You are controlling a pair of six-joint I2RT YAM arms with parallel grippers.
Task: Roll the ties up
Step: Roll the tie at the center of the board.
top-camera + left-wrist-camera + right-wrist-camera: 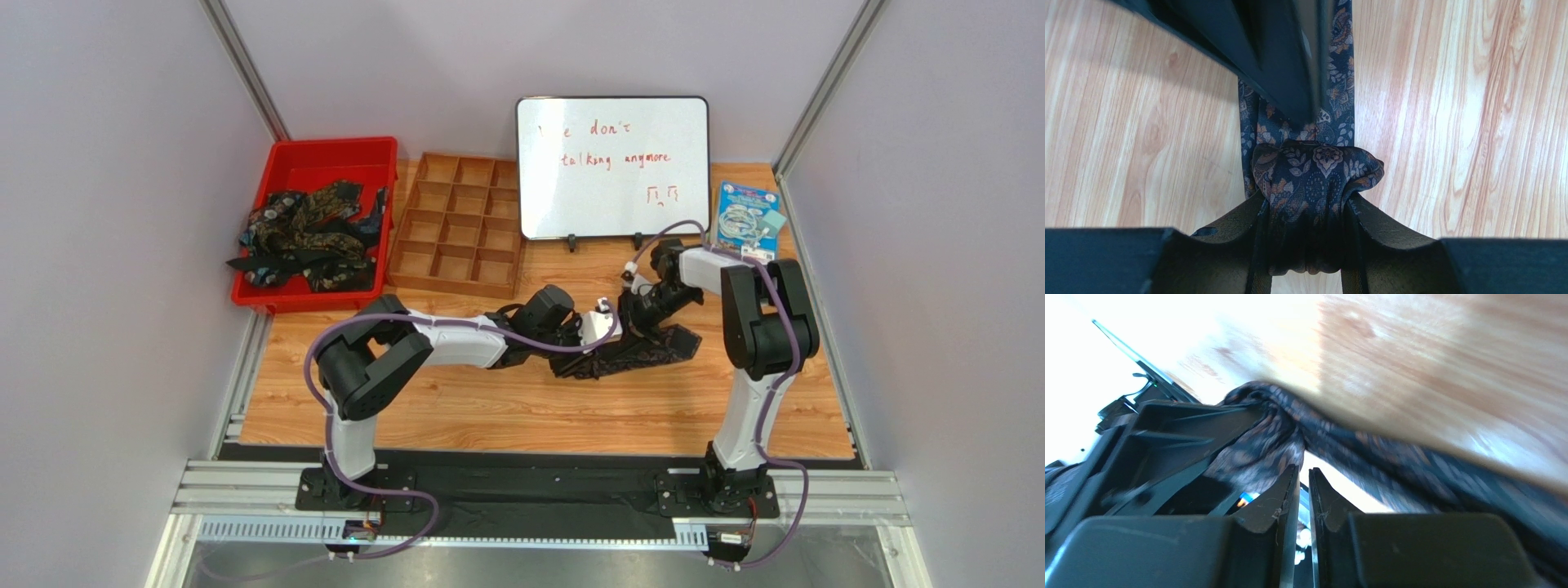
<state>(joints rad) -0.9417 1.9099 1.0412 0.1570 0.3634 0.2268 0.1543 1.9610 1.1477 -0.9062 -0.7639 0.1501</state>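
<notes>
One tie (644,352), dark with a paisley print, lies across the middle of the wooden table. In the left wrist view its rolled end (1315,171) bulges up between my left gripper's fingers, and the flat strip runs on beyond it. My left gripper (1306,201) (611,326) is shut on that roll, pinching it from both sides. My right gripper (1303,471) (640,299) sits just behind the roll, jaws a narrow slit apart with nothing between them. The tie (1370,450) stretches off to the right past it.
A red bin (331,145) at the back left holds a heap of more ties (307,233). Beside it lies a wooden compartment tray (456,221). A whiteboard (613,165) stands at the back, with a blue packet (746,218) to its right.
</notes>
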